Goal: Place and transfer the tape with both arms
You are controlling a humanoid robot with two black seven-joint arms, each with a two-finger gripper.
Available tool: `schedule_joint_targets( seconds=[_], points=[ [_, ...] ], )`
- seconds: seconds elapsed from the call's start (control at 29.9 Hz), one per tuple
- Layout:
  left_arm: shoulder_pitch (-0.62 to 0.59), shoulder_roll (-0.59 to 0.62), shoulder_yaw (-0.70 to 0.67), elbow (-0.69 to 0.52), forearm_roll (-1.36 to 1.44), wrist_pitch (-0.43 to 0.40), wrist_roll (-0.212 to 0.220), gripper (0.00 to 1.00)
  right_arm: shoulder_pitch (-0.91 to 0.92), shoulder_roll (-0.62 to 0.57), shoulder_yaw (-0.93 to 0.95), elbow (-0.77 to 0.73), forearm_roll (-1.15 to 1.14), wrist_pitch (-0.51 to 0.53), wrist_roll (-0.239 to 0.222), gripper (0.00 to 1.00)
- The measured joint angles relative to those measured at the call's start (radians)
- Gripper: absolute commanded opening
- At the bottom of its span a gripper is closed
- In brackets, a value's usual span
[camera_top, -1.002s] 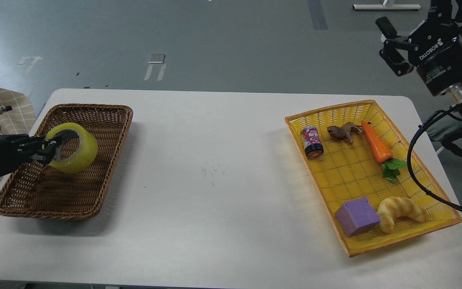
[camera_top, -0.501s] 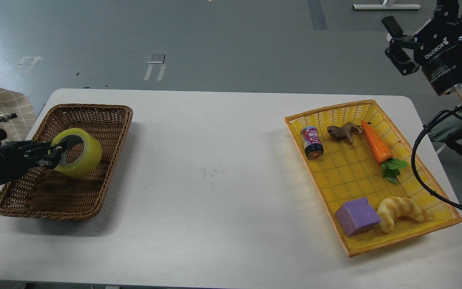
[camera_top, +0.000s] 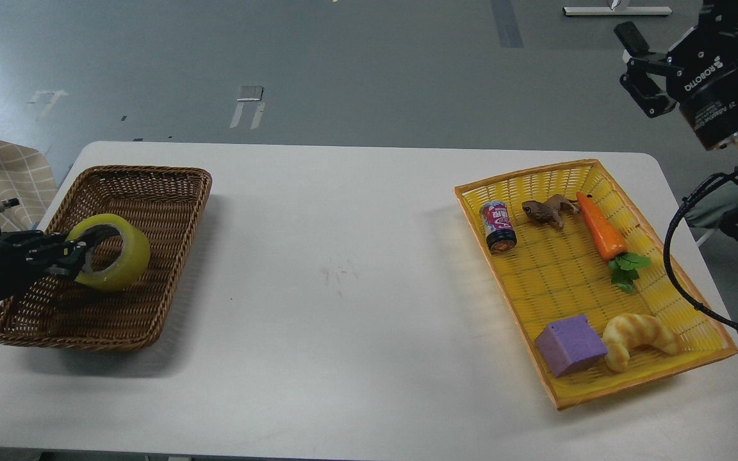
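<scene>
The tape (camera_top: 116, 255), a yellowish roll with a grey-white core, is tilted inside the brown wicker basket (camera_top: 145, 186) at the table's left. My left gripper (camera_top: 79, 251) comes in from the left edge and is shut on the roll's wall, with one finger through the core. My right gripper (camera_top: 639, 70) is raised off the table at the top right, above the yellow tray, with its two fingers apart and nothing between them.
A yellow tray (camera_top: 657, 358) at the right holds a can (camera_top: 499, 226), a brown toy animal (camera_top: 547, 210), a carrot (camera_top: 601, 227), a purple cube (camera_top: 571, 345) and a croissant (camera_top: 637, 337). A white table (camera_top: 343, 288) lies between basket and tray.
My left gripper has carried the tape lower and a little left into the wicker basket. My right gripper has moved up and to the right, away from the table.
</scene>
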Motion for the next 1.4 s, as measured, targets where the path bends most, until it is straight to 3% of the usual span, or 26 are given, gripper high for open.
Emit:
schedule_joint_targets(
  seconds=[0.13,0.33,0.8,1.2,1.4],
  points=[
    [-0.012,-0.007,0.017,0.023,-0.015,0.035,0.000,0.92,-0.004,-0.021,0.000,0.000,0.000,0.000,0.000,1.00],
    [-0.034,-0.010,0.021,0.025,-0.054,0.033,0.000,0.97,-0.006,-0.036,-0.003,-0.006,0.000,0.000,0.000,1.00],
    [-0.174,-0.027,0.007,0.014,-0.366,0.047,0.001,0.98,-0.005,-0.068,-0.005,-0.008,0.000,0.011,0.000,1.00],
    [-0.419,-0.246,-0.013,-0.076,-0.997,0.081,0.001,0.98,-0.014,-0.070,-0.007,-0.005,-0.006,0.013,0.000,1.00],
    [-0.521,-0.349,-0.053,-0.113,-1.178,0.070,0.000,0.98,-0.012,-0.060,-0.006,-0.009,-0.013,0.012,0.006,1.00]
  ],
)
